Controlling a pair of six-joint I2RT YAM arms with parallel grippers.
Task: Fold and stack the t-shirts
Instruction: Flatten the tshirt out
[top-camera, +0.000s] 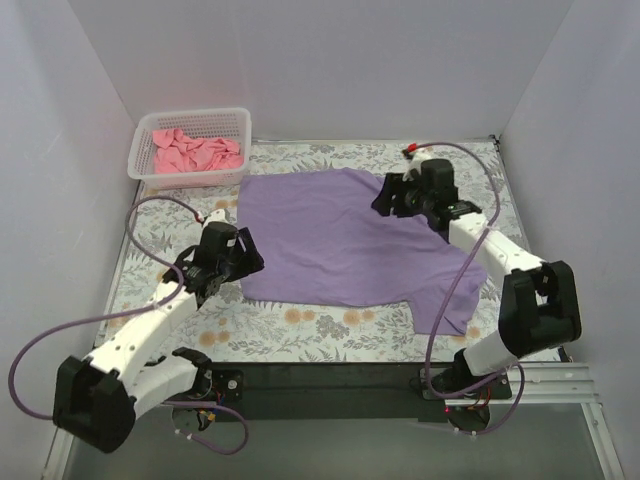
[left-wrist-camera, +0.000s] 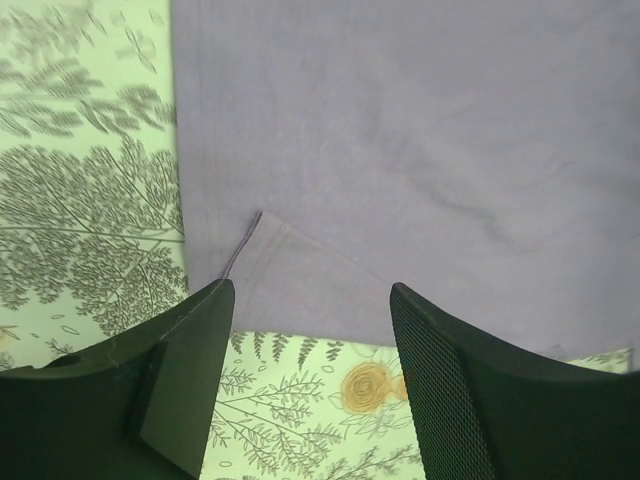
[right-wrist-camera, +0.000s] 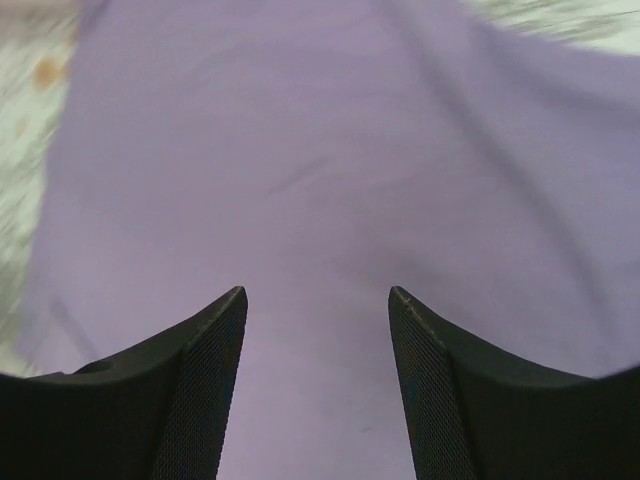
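White walls close in a table under a floral tablecloth, where the purple tee lies spread in the middle, one sleeve trailing toward the near right, and the pink tee sits crumpled in the basket at the far left corner. My left gripper is spread wide with nothing in it, over the purple tee's near left corner, where the edge is turned over a little. My right gripper is likewise spread and bare, over the purple tee's far right part.
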